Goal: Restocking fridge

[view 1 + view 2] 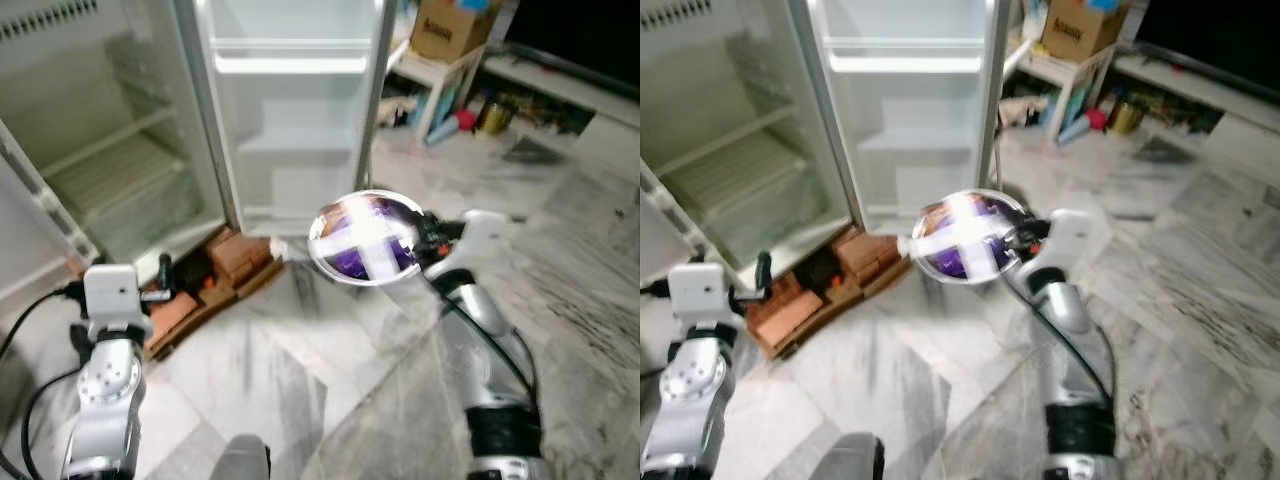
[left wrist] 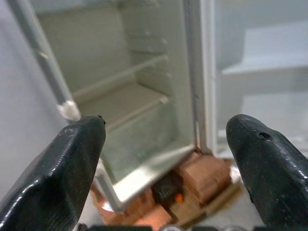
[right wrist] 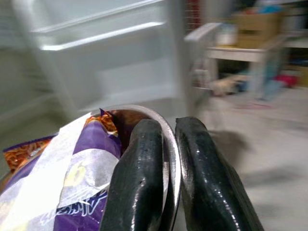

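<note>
We carry a metal bowl [image 1: 365, 240] at frame centre, our right gripper [image 3: 163, 159] pinching its rim. A purple packet [image 3: 72, 168] lies inside. We judge it light but slippery, likely to tilt. Our left gripper [image 2: 168, 159] gapes empty toward the fridge [image 1: 130, 150].

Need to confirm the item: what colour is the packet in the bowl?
Purple with white bands and some orange, the packet sits in the metal bowl; right wrist view shows it best.

Open fridge [image 1: 150, 150] and a metal bowl [image 1: 368, 238]
The bowl holds a purple snack packet [image 3: 62, 178]; the fridge shelves stand bare.
</note>
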